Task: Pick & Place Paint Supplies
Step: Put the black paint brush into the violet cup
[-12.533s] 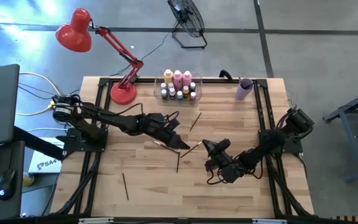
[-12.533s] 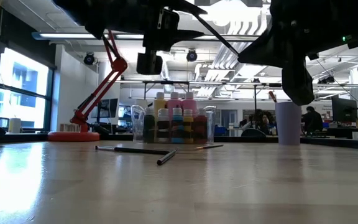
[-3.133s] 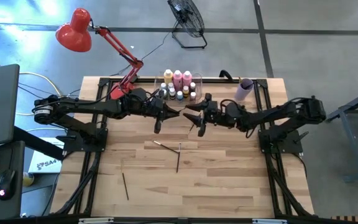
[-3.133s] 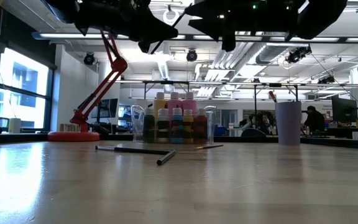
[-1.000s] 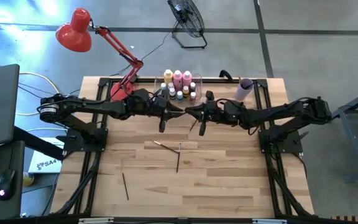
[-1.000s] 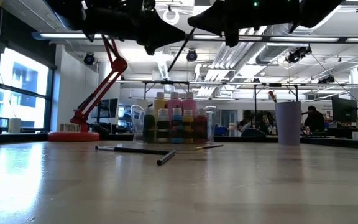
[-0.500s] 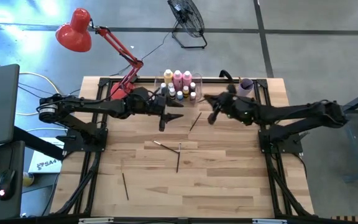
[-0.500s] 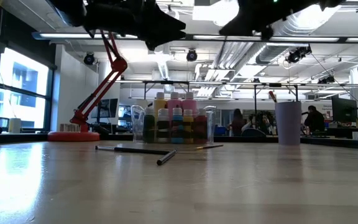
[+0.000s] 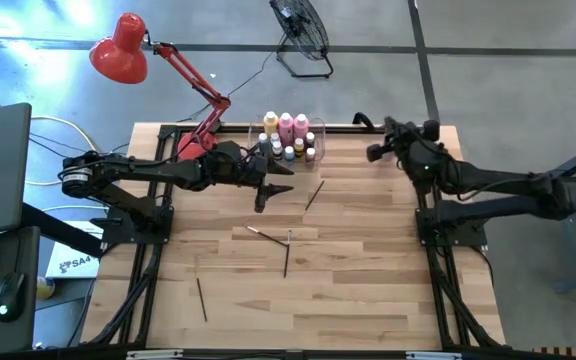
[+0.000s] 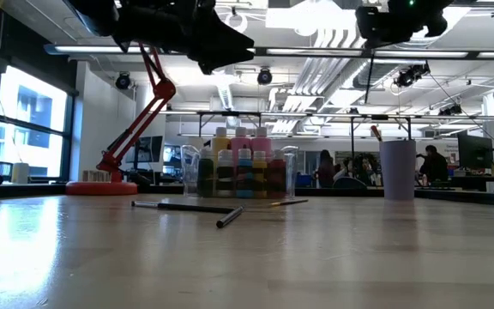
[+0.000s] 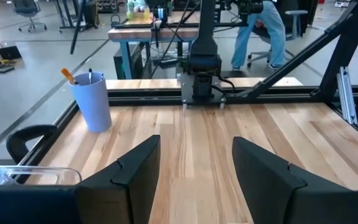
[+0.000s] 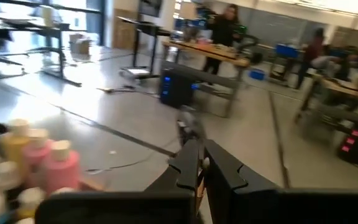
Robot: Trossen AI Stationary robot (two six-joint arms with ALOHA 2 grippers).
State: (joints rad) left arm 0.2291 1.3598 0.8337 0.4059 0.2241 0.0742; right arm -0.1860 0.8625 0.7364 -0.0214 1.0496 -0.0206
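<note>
The clear bin with the paint bottles stands at the table's far edge. Several thin paintbrushes lie flat on the wood, one near the bin and one farther forward. My left gripper hovers open just in front of the bin, nothing between its fingers. My right gripper is up at the far right corner, shut on a paintbrush, pointing level past the far edge. In the high view the arm hides the lilac cup, which holds brushes. My right gripper pinches a paintbrush between its two shut fingers. A wood-coloured sliver shows in the gap, and a blurred end sticks out past the fingertips, so the brush lies along the fingers. It is lifted clear of the table; which part is held cannot be told.
A red desk lamp has its base at the far left, beside the bin. Black frame rails run along both sides of the table. The wood in the middle and front holds only loose brushes. People stand in the room beyond.
My two grippers met in front of the bin. My left gripper opened and let go of a brush, then kept still. My right gripper, staying shut, rose and swung toward the far right corner, over the lilac cup, turning to point level.
</note>
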